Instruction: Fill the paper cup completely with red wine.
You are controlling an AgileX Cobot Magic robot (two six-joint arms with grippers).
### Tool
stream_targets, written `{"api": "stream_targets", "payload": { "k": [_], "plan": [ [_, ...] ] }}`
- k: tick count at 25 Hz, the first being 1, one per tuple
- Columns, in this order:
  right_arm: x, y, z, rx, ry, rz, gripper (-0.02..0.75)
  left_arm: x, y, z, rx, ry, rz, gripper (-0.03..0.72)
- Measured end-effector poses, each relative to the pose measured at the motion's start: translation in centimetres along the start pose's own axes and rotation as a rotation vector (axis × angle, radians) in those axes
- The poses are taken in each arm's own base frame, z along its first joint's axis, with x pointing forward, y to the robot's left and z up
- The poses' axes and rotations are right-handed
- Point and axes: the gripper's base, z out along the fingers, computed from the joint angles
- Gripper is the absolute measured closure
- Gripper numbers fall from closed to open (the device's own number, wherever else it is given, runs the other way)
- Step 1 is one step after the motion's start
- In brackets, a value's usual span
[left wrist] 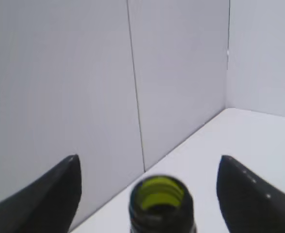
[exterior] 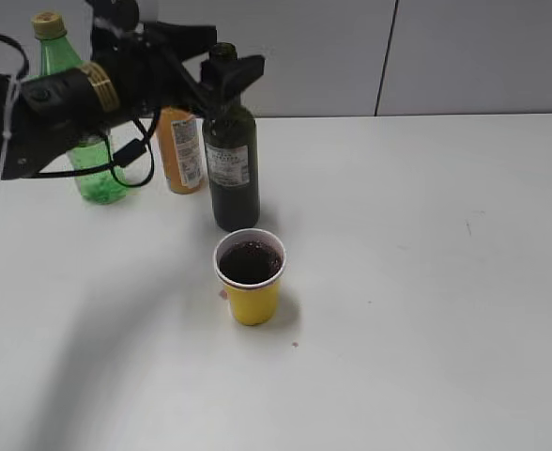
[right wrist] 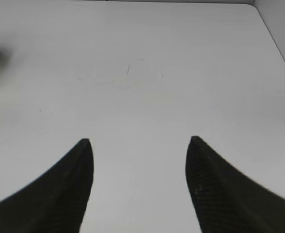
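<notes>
The yellow paper cup (exterior: 251,291) stands on the white table, holding dark red wine (exterior: 250,262) close to its white rim. The dark glass wine bottle (exterior: 231,174) with a small white label stands upright and uncapped just behind the cup. My left gripper (exterior: 224,70) is open, its fingers on either side of the bottle's neck. In the left wrist view the open bottle mouth (left wrist: 161,204) sits between the spread fingers of the left gripper (left wrist: 150,160) without touching them. My right gripper (right wrist: 138,141) is open and empty over bare table, out of the exterior view.
An orange juice bottle (exterior: 180,150) and a green plastic soda bottle (exterior: 93,169) stand behind and left of the wine bottle, under the left arm. A small dark spot (exterior: 295,344) lies on the table (exterior: 426,282) by the cup. A grey wall runs behind.
</notes>
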Motion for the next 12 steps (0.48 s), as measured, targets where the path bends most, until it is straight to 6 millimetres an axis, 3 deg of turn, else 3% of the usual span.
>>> {"api": "stream_targets", "payload": {
  "k": [7, 12],
  "plan": [
    [0.0, 0.0, 0.0, 0.0, 0.0, 0.0, 0.278, -7.5, 1.0, -2.4, -0.086, 0.003, 0.085, 0.047],
    [0.0, 0.0, 0.0, 0.0, 0.0, -0.001, 0.279, -12.7, 1.6, -5.9, -0.201, 0.102, 0.131, 0.064]
  ]
}}
